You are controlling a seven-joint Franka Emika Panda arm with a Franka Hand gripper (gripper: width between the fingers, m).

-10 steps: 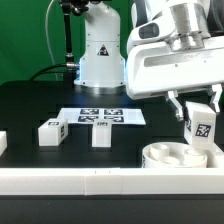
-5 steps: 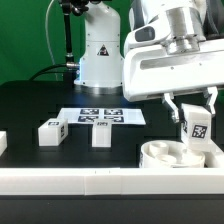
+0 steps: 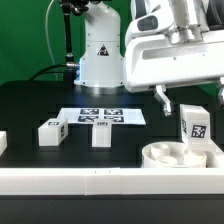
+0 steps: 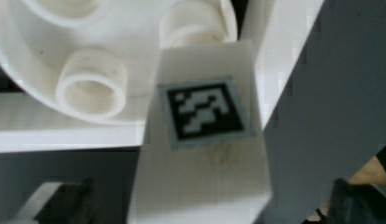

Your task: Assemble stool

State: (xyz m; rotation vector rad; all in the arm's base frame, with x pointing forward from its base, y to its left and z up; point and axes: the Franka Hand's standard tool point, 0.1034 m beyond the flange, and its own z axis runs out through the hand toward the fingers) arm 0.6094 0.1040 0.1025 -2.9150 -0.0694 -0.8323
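The round white seat disc (image 3: 178,156) lies at the exterior view's right, against the border rail. A white leg (image 3: 196,124) with a tag stands upright on it, at its right side. My gripper (image 3: 191,103) hangs just above the leg's top. It is open, with a finger on each side and apart from the leg. In the wrist view the leg (image 4: 208,110) runs down between the dark fingers (image 4: 65,200), with gaps on both sides. The seat disc (image 4: 101,60) with its round sockets lies behind it.
Two loose white legs (image 3: 50,132) (image 3: 101,133) lie on the black table left of the seat, and a third (image 3: 3,142) is at the left edge. The marker board (image 3: 100,117) lies behind them. A long white rail (image 3: 80,180) borders the front. The arm's base (image 3: 100,50) stands at the back.
The gripper has opened, let go of the leg and risen a little. The leg stays upright on the seat disc.
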